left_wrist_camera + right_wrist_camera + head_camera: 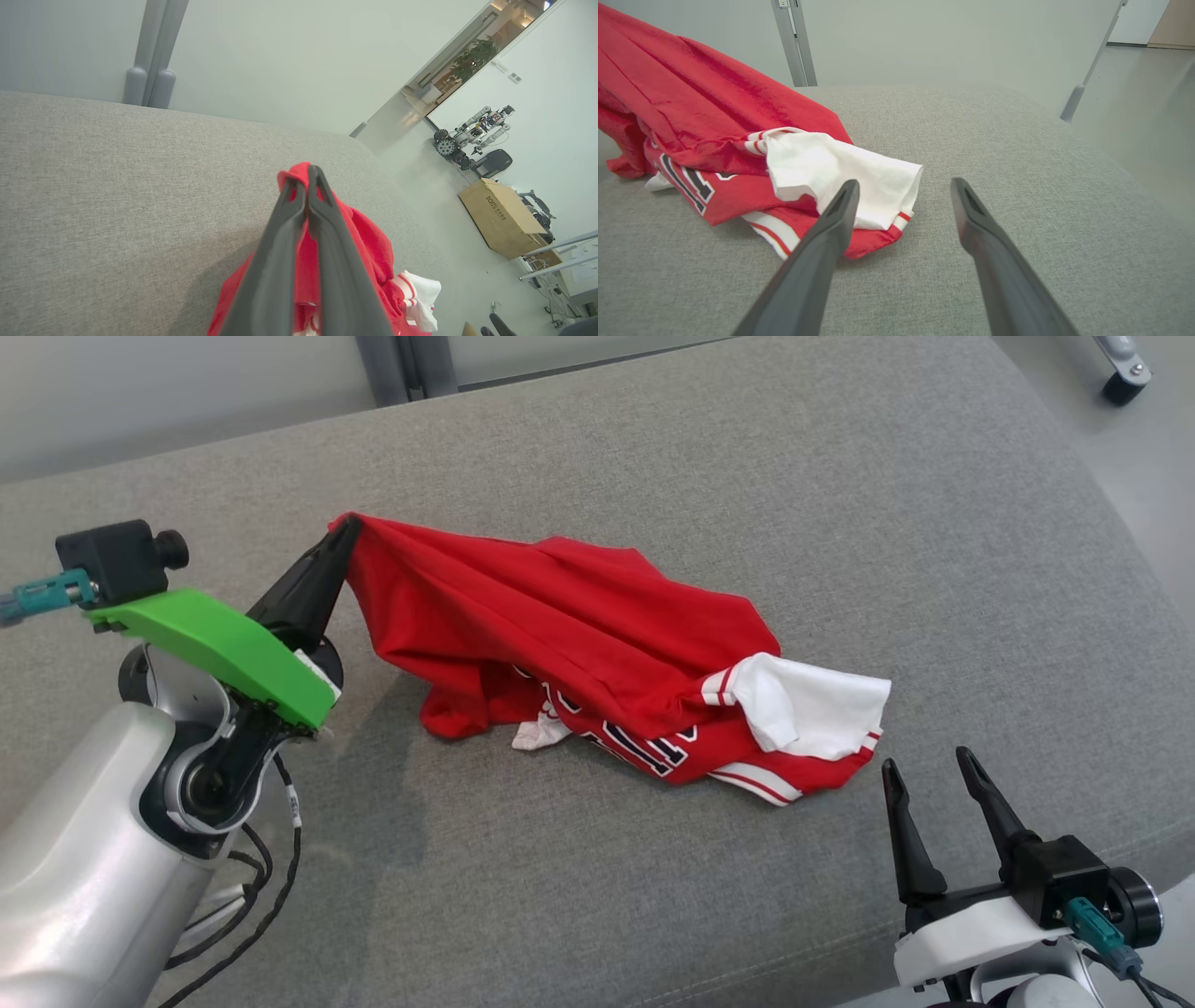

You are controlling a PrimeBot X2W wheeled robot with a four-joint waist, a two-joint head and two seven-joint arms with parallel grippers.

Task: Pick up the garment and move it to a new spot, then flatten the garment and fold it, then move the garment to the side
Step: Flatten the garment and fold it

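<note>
- A broad grey cushion [653, 448] lies ahead, coarse in weave and rounded at its far corner.
- Behind it is a plain pale wall [280, 56], with two grey posts [149, 84] side by side against it.
- The floor [448, 242] is smooth, light grey and faintly glossy.
- A cardboard box [502, 217] sits on the floor by a white side wall, and another machine [467, 135] stands beyond it.
- Through an opening, a leafy plant [472, 56] stands under warm light.
- A black caster [1120, 383] rests on the floor past the cushion's corner.

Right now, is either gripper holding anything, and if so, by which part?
The left gripper is shut on the red garment, pinching a bunched edge at its raised left end. The right gripper is open and holds nothing.
</note>
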